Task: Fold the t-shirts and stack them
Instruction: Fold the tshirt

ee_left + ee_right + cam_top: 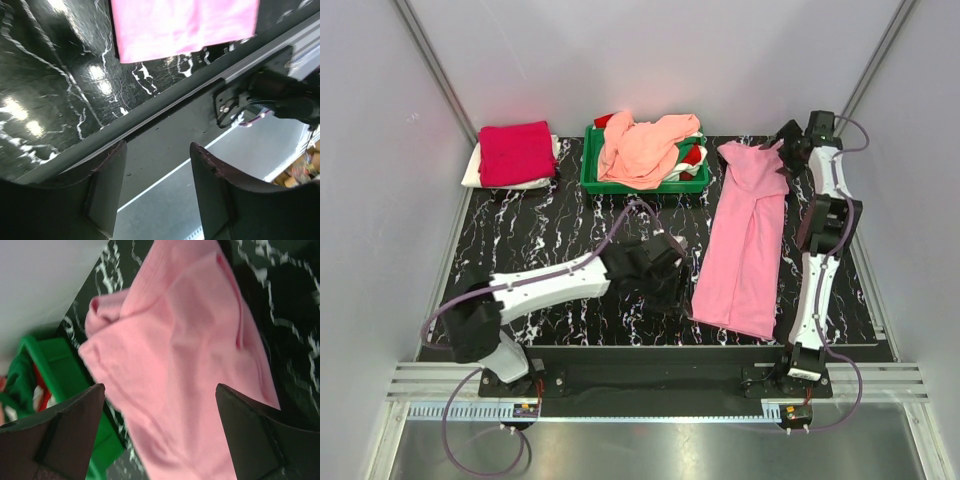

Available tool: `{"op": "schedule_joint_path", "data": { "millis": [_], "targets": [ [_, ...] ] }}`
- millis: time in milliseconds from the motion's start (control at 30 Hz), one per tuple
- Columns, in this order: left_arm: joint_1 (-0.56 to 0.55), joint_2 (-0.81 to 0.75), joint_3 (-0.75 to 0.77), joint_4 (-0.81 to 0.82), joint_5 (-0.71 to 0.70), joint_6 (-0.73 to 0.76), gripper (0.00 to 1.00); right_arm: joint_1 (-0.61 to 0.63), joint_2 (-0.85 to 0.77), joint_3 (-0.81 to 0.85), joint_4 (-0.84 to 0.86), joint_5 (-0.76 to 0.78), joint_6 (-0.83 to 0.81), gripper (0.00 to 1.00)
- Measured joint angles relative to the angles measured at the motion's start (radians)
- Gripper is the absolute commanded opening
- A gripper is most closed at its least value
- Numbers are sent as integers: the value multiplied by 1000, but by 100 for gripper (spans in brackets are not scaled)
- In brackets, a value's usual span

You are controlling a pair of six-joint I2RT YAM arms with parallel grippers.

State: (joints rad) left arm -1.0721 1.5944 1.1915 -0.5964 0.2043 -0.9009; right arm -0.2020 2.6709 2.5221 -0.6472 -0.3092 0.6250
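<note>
Left pincer (157,150): I am holding it part open with nothing between its fingers, and it is hovering just beside the near left corner of the pink tee (745,240).
Right pincer (159,390): I am holding it spread wide and empty, and it is hovering over the pink tee's far end.
Pink tee: it is lying as a long folded strip on the right of the marbled table (570,220).
Peach tee (640,150): it is lying crumpled in the green tray (592,175) at the far edge.
Crimson tee (515,150): it is sitting folded on a white tee (472,172) in the far left corner.
</note>
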Motion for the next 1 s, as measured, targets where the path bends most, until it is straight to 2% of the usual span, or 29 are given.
{"op": "schedule_joint_path", "data": {
  "millis": [133,233,300,400,500,600,667,767,867,1000],
  "targets": [
    [6,-112,0,-34,-91,31,60,-3,-267,-287,34,28,-25,100],
    [29,-144,0,-42,-122,51,59,-14,-594,-602,90,68,-28,100],
    [55,-146,-4,-33,-134,63,58,-37,-867,-821,109,93,-18,100],
    [91,-141,-32,-5,-137,72,56,-79,-1218,-1069,105,141,-8,100],
    [111,-105,-49,32,-133,78,55,-84,-1458,-1305,69,161,-11,100],
    [112,-39,-53,80,-121,82,54,-73,-1584,-1569,10,162,-16,100],
    [112,7,-56,117,-106,81,54,-63,-1591,-1712,-60,163,-13,100],
    [113,58,-65,166,-92,78,54,-18,-1596,-1757,-196,172,26,100],
    [117,93,-80,212,-80,61,53,11,-1627,-1756,-196,123,74,100],
    [129,126,-95,260,-58,47,52,80,-1651,-1786,-208,145,109,100]
  ]
}}
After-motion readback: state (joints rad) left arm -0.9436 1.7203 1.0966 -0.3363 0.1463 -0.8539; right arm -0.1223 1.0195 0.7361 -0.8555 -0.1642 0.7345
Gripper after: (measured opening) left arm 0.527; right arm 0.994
